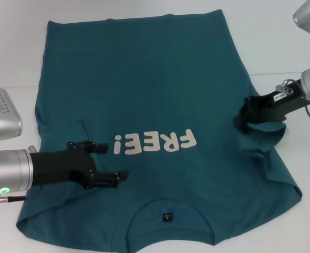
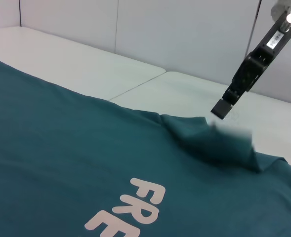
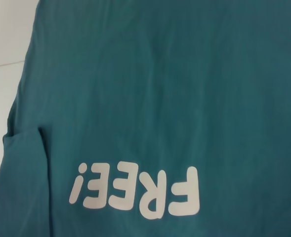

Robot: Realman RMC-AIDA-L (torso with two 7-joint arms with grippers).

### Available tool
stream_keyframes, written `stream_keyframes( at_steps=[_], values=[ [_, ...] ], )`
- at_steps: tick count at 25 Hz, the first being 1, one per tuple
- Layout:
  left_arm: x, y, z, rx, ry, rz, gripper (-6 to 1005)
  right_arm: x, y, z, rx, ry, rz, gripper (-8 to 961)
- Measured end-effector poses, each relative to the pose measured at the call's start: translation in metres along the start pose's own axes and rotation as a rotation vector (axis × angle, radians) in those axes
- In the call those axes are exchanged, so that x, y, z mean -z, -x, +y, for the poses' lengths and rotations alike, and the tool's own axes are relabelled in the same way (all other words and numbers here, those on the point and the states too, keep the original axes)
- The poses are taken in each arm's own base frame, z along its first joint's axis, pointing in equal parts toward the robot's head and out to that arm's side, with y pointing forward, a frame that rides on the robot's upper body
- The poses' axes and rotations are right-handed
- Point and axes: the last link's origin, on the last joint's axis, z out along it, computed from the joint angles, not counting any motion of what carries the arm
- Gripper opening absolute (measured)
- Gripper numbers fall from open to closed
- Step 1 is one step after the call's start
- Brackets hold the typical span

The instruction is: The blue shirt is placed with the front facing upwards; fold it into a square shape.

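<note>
Jaws open on left gripper (image 1: pixel 111 162), hovering over blue shirt (image 1: pixel 160 95) beside the lettering (image 1: pixel 155 142). Right gripper (image 1: pixel 245 120) is at the shirt's bunched right sleeve; can't tell if it's closed. Shirt lies front-up on white table (image 1: pixel 18 58), collar (image 1: pixel 168 211) nearest robot.

Shirt: blue shirt (image 3: pixel 160 89) lying flat, filling nearly everything.
Lettering: cream "FREE!" (image 3: pixel 135 192) showing upside down at 6 o'clock.
Table: pale surface (image 3: pixel 4 59) showing at 9–10 o'clock.
</note>
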Motion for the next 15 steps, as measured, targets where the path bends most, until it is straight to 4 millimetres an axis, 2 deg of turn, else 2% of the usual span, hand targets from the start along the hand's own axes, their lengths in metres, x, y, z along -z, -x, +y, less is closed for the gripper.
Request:
stream_keyframes(
  at_steps=[2, 9, 13, 15],
  values=[
    [0.000, 0.000, 0.000, -0.001, 0.000, 0.000, 935, -0.005, -0.001, 0.003, 0.003, 0.007, -0.008, 16],
    [0.001, 0.001, 0.000, 0.003, -0.002, 0.000, 935, -0.008, 0.000, 0.008, 0.013, 0.063, -0.041, 152],
    [0.002, 0.002, 0.000, 0.007, -0.006, 0.002, 935, 0.002, -0.001, -0.010, 0.080, -0.013, -0.057, 230],
    [0.002, 0.002, 0.000, 0.007, -0.007, 0.002, 935, 0.009, -0.002, -0.024, 0.154, -0.088, -0.061, 389]
  ],
)
